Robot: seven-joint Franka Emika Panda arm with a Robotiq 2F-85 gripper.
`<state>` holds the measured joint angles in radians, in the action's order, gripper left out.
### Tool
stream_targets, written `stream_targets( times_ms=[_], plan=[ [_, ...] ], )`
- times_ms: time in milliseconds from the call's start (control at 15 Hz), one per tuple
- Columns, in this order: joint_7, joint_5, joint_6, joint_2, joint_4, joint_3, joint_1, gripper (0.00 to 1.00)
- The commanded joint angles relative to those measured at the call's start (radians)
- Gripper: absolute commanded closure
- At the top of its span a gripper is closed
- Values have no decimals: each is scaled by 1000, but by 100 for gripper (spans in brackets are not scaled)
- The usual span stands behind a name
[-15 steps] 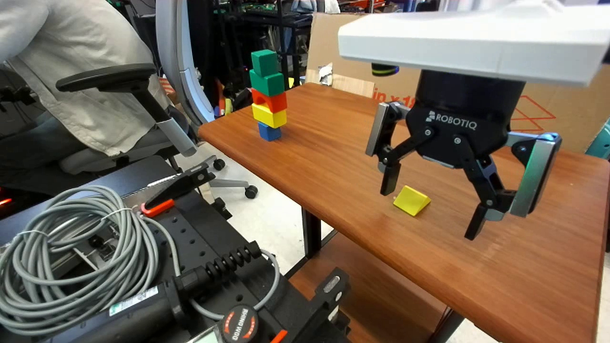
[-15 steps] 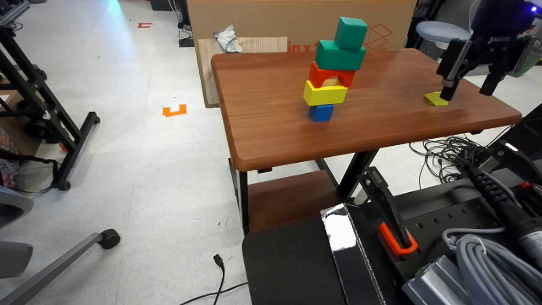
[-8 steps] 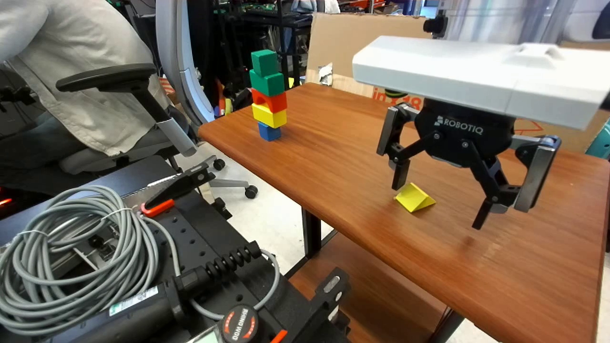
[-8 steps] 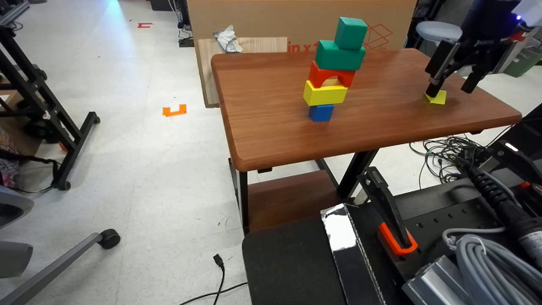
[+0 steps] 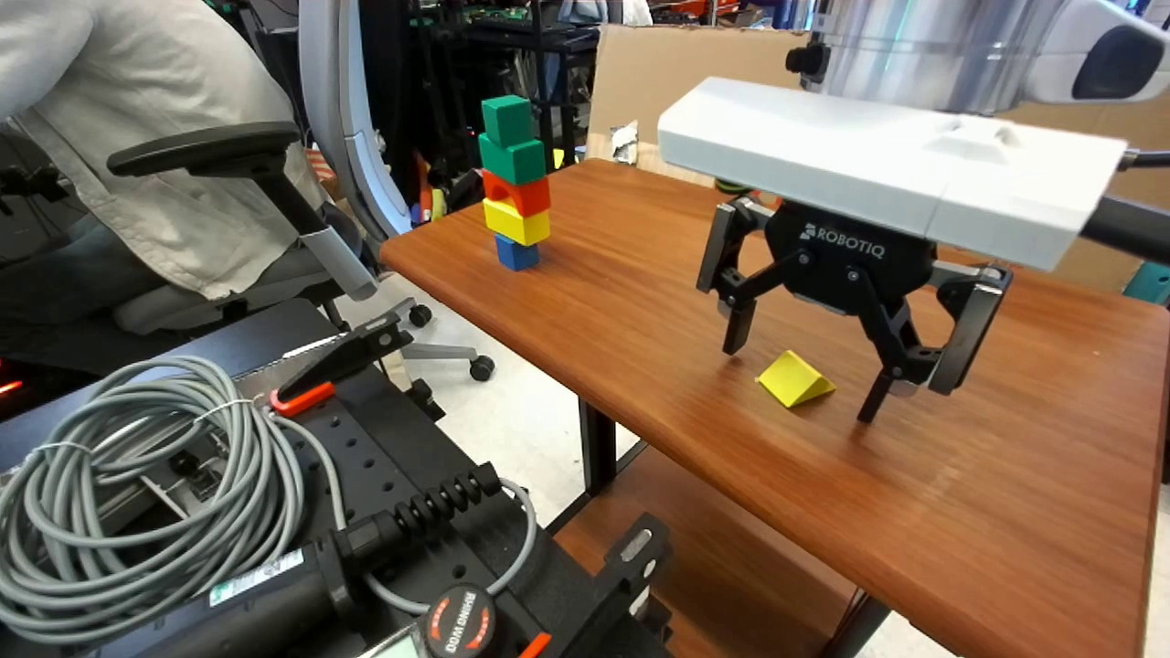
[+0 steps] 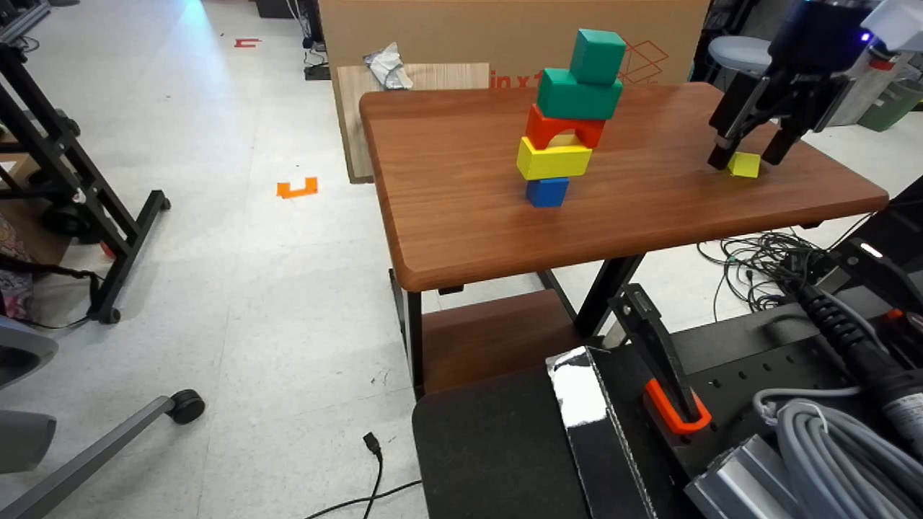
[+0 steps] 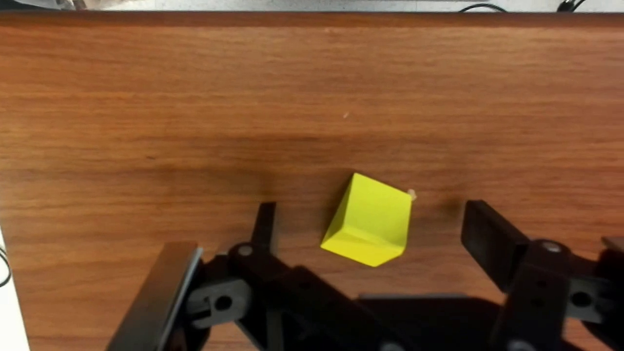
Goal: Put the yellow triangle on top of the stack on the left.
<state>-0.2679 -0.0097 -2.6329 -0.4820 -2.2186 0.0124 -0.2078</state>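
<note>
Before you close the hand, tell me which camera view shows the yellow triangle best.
The wrist view: the yellow triangle appears largest there, seen from above with nothing in front of it. Both exterior views show it far smaller on the table; in an exterior view, a finger may hide its edge.

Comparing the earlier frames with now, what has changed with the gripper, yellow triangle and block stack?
The gripper has moved towards the block stack; its open jaws now flank the yellow triangle without touching it in the wrist view. Since the earliest frames, the triangle has turned or tipped; I cannot tell which. Nothing was grasped or released. The stack stands unchanged.
</note>
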Motion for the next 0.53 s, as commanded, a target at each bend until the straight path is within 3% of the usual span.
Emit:
stream_targets(
  times_ms=[0, 267, 467],
  plan=[
    [-12, 20, -13, -15, 15, -4, -10, 34],
    [11, 23, 7, -15, 29, 4, -3, 66],
    [38, 37, 109, 18, 34, 9, -8, 88]
  ],
)
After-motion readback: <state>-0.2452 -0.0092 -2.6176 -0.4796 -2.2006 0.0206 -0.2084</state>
